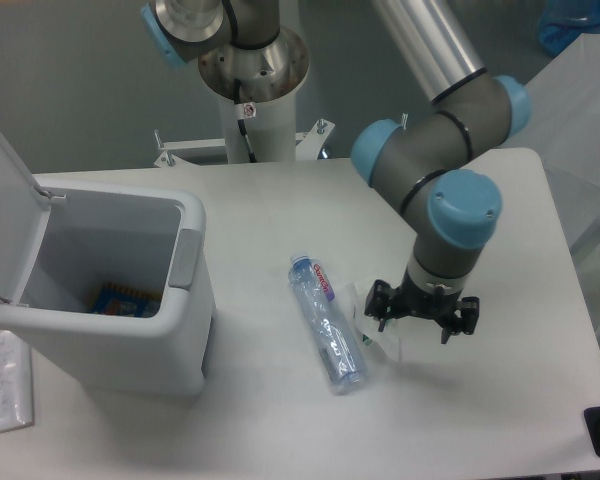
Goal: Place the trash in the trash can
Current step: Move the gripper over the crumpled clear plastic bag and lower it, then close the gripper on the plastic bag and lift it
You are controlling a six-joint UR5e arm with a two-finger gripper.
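Hovering end effector [421, 322] above the wrapper [373, 330]
Fingers spread open, gripping nothing; bottle [326, 323] lies on the table [500, 400] beside the wrapper; trash can [130, 300] stands left, lid up.

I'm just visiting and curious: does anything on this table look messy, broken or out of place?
Yes. A crushed clear bottle lies on its side mid-table, and a crumpled wrapper sits beside it, under the gripper. Both are litter outside the trash can, which stands open at the left with something colourful already inside.
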